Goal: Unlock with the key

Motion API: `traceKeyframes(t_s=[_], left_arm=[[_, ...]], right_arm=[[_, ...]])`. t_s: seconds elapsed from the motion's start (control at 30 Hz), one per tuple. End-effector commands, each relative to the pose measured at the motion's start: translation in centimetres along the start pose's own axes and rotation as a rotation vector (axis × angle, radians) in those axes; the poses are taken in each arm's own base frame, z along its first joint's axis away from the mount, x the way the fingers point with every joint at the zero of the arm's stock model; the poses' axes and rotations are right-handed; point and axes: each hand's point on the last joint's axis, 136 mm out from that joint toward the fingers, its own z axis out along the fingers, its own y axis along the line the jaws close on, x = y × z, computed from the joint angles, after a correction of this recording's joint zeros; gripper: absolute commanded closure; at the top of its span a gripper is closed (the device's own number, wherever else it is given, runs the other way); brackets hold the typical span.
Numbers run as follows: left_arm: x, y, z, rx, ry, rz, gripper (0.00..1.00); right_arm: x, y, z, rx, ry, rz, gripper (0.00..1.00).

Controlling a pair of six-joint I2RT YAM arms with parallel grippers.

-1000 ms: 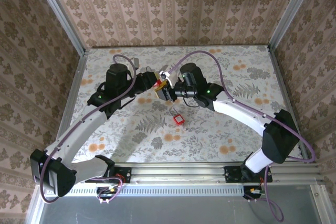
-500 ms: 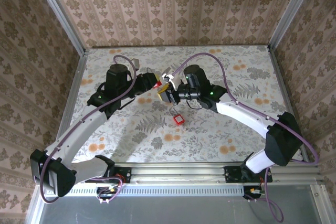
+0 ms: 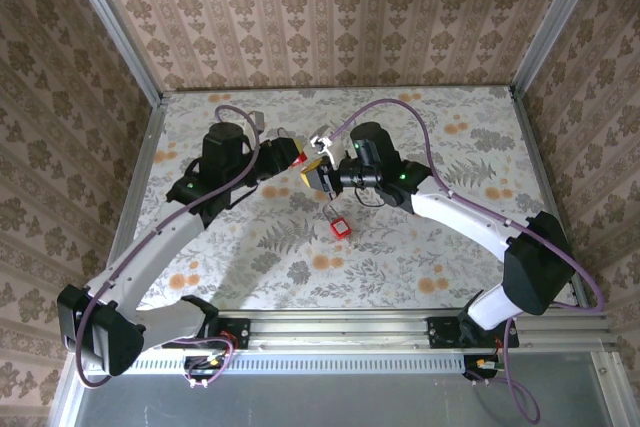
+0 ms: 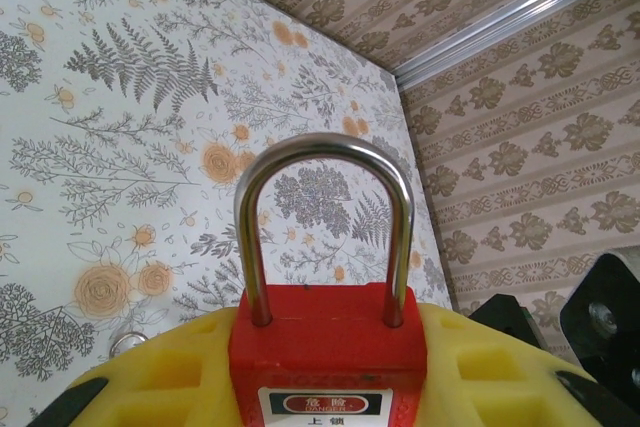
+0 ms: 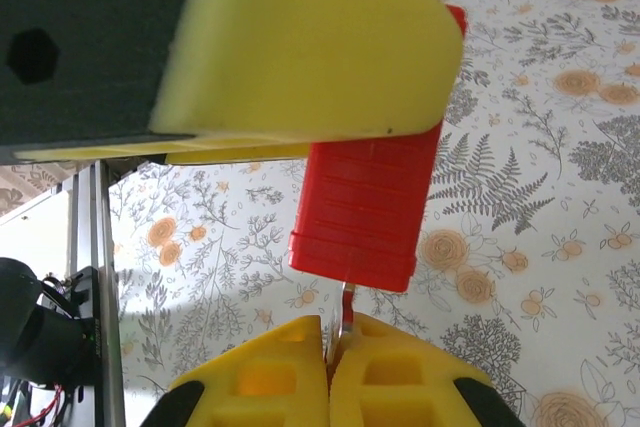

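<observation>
Two arms meet above the floral table (image 3: 450,237), just left of centre in the overhead view. The left end effector (image 4: 325,382) pinches a red padlock (image 5: 365,197) by its body, its silver shackle (image 4: 325,144) closed and standing upright in the left wrist view. The right end effector (image 5: 327,362) has its yellow fingers pressed together on the key (image 5: 346,307), a thin sliver rising from the seam between them at the bottom of the right wrist view. The key's long axis runs straight up the frame, in line with the padlock's body, and its tip meets the lock's underside directly above. Whether it has entered the keyway cannot be told. The right arm carries the key and the left only holds the lock, and the coming move looks like the left letting go of the lock. Nothing stands between key and lock. One broad yellow pad (image 5: 300,37) of the left end effector crowds the top of that view, close over the padlock. A second red padlock (image 3: 340,229), small and with a thin wire shackle, lies on the table below the pair in the overhead view, apart from both.
</observation>
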Motion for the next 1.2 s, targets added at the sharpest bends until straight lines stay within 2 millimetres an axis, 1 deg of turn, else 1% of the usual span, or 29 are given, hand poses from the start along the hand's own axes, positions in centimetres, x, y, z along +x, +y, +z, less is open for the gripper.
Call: traceKeyframes(t_s=[0.0,0.3,0.4,0.57,0.63,0.73,0.8,0.9,1.0,1.1,1.17], left_arm=[[1.6,-1.2,-0.1,0.058,0.042,0.009,1.00],[4.3,-1.2,0.8,0.103,0.083,-0.005,1.00],[4.5,-1.1,0.5,0.119,0.073,0.002,1.00],[4.3,-2.2,0.1,0.169,0.067,0.037,1.00],[4.3,-2.4,0.1,0.185,0.069,0.039,1.00],[3.9,-2.8,-0.1,0.218,0.053,0.044,1.00],[3.4,-3.4,-0.5,0.254,0.032,0.064,1.00],[2.2,-4.4,-1.6,0.311,-0.011,0.106,1.00],[0.8,-4.9,-2.7,0.364,-0.064,0.138,1.00],[-0.4,-5.9,-3.8,0.428,-0.103,0.172,1.00],[-0.7,-6.1,-3.8,0.427,-0.104,0.185,1.00]], right_arm=[[-3.6,0.5,-0.3,-0.045,-0.109,-0.016,1.00],[-6.8,-0.9,-1.2,-0.079,-0.213,0.051,1.00],[-7.1,-1.4,-1.6,-0.087,-0.233,0.078,1.00],[-7.3,-2.2,-2.3,-0.108,-0.274,0.128,1.00],[-7.5,-2.0,-2.5,-0.128,-0.283,0.136,1.00],[-7.7,-1.5,-2.6,-0.168,-0.290,0.148,1.00],[-7.8,-1.5,-2.9,-0.203,-0.301,0.170,1.00],[-8.2,-1.9,-3.4,-0.245,-0.320,0.216,1.00],[-8.6,-2.7,-3.9,-0.287,-0.340,0.280,1.00],[-9.3,-3.3,-4.4,-0.337,-0.359,0.322,1.00],[-9.8,-3.0,-4.5,-0.362,-0.355,0.327,1.00]])
